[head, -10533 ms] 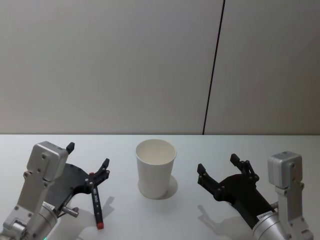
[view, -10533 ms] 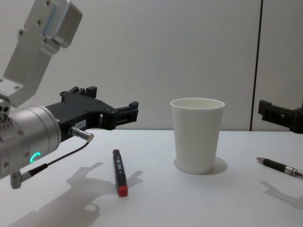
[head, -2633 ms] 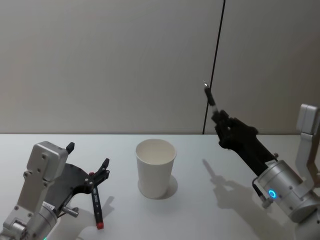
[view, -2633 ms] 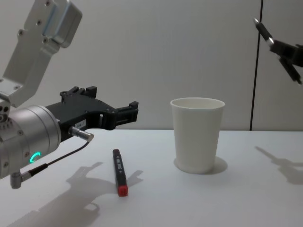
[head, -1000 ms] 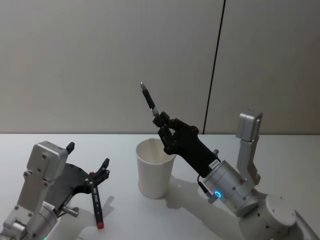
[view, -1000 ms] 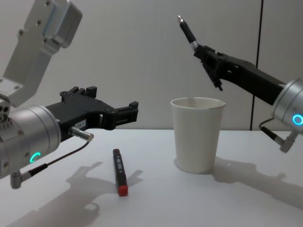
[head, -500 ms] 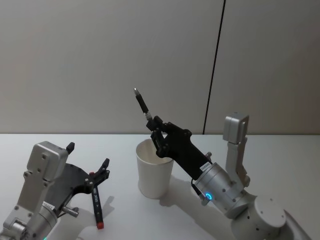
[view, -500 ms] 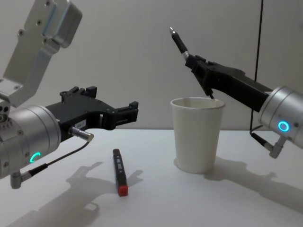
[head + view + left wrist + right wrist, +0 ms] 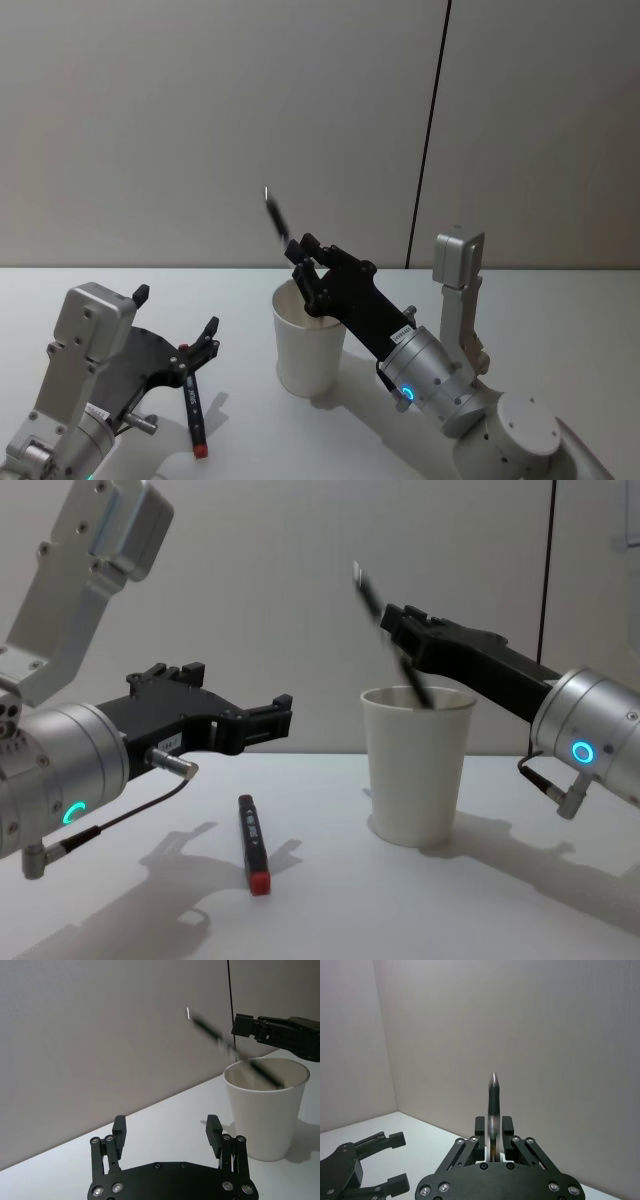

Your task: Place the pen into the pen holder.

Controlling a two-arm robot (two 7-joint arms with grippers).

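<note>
The pen holder, a white paper cup (image 9: pixel 310 350) (image 9: pixel 415 780) (image 9: pixel 265 1115), stands mid-table. My right gripper (image 9: pixel 302 262) (image 9: pixel 392 620) (image 9: pixel 240 1025) hangs just above its rim, reaching in from the right. The thin black pen (image 9: pixel 275 215) (image 9: pixel 368 590) (image 9: pixel 210 1030) (image 9: pixel 493 1105) shows blurred and tilted, with its tip up to the left and its lower end inside the cup's mouth. It runs between the right fingers, which stand slightly apart and open. My left gripper (image 9: pixel 177 310) (image 9: pixel 240 685) (image 9: pixel 166 1125) is parked open at the left, empty.
A black marker with a red cap (image 9: pixel 193 405) (image 9: pixel 253 845) lies on the white table (image 9: pixel 560 320) under the left gripper. A grey wall with a dark vertical seam (image 9: pixel 425 180) closes the back.
The right gripper carried the pen leftward and lower, to just over the cup. The pen now blurs and has slid down, its lower end inside the cup. The left arm stayed still.
</note>
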